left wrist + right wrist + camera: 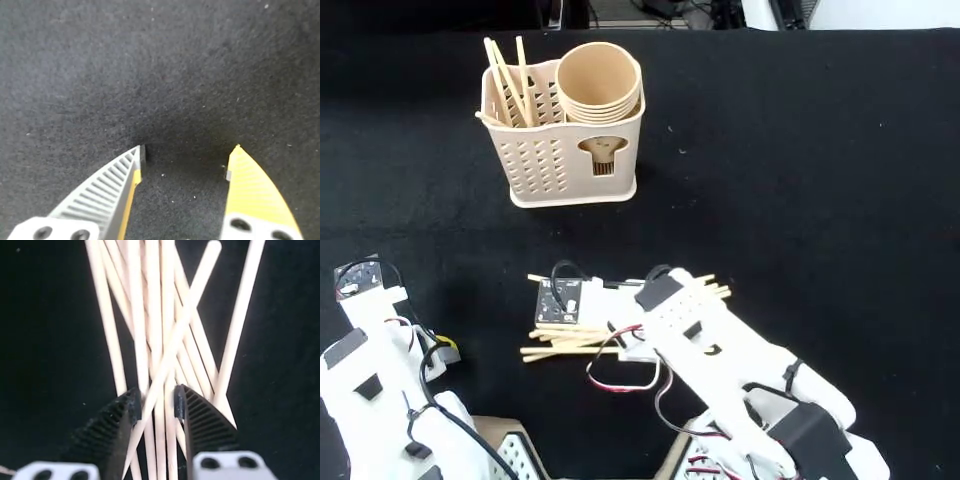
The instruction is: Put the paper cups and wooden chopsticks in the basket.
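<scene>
You have the paper cups (599,80) and a few chopsticks (523,75) in the basket (560,165). The pile (565,342) is not in yet; your right gripper (156,402) is part open around some, left gripper (185,155) is wide open

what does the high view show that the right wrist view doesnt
High view: the basket toward the table's far side, holding stacked cups and a few chopsticks, plus both arms. Right wrist view: the right gripper up close, jaws part open around a few of the loose chopsticks. Both: the loose chopsticks lying in a pile on the black table.
</scene>
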